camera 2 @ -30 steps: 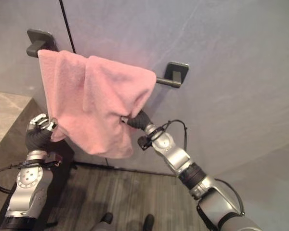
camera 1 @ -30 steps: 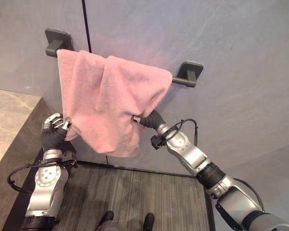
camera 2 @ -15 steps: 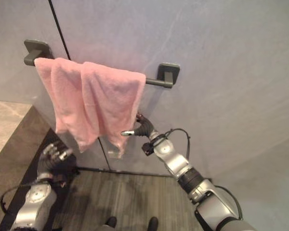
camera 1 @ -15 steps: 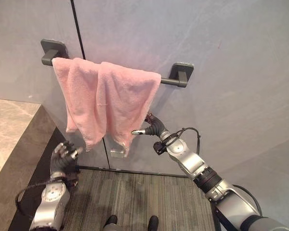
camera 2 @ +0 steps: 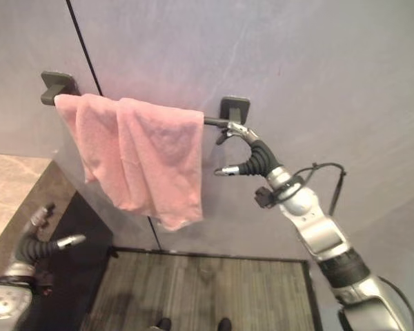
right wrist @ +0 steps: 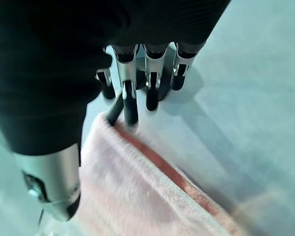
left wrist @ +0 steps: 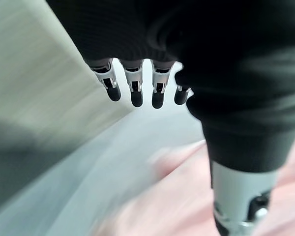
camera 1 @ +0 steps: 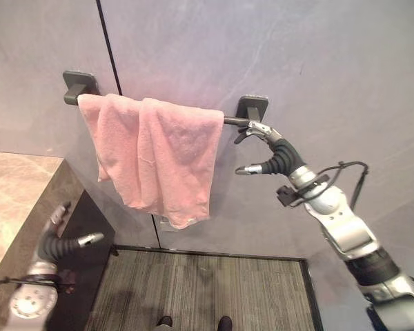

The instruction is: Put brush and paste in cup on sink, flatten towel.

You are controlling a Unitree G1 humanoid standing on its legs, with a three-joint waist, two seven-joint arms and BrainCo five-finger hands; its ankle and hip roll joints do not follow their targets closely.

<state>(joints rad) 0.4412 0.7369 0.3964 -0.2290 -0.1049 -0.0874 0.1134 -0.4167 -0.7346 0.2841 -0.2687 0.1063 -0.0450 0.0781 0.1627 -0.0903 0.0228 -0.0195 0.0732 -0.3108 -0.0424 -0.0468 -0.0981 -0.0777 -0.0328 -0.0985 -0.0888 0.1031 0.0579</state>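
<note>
bar (camera 1: 233,121): dark, fixed level on the grey wall (camera 1: 317,62) by two square brackets
towel (camera 1: 159,155): pink, draped over the bar's left and middle part, bunched in folds, uneven hem
bar's right end: bare
counter (camera 1: 14,193): marbled stone, lower left

Pink towel (camera 2: 148,157) draped over dark wall-mounted towel bar (camera 2: 212,122), bunched in folds, covering bar from its left bracket almost to its right bracket. Right hand (camera 2: 250,153) just right of towel's edge, at bar height, fingers spread, apart from cloth. Left hand (camera 2: 44,242) well below towel, lower left, fingers extended, beside stone counter (camera 2: 7,186).
</note>
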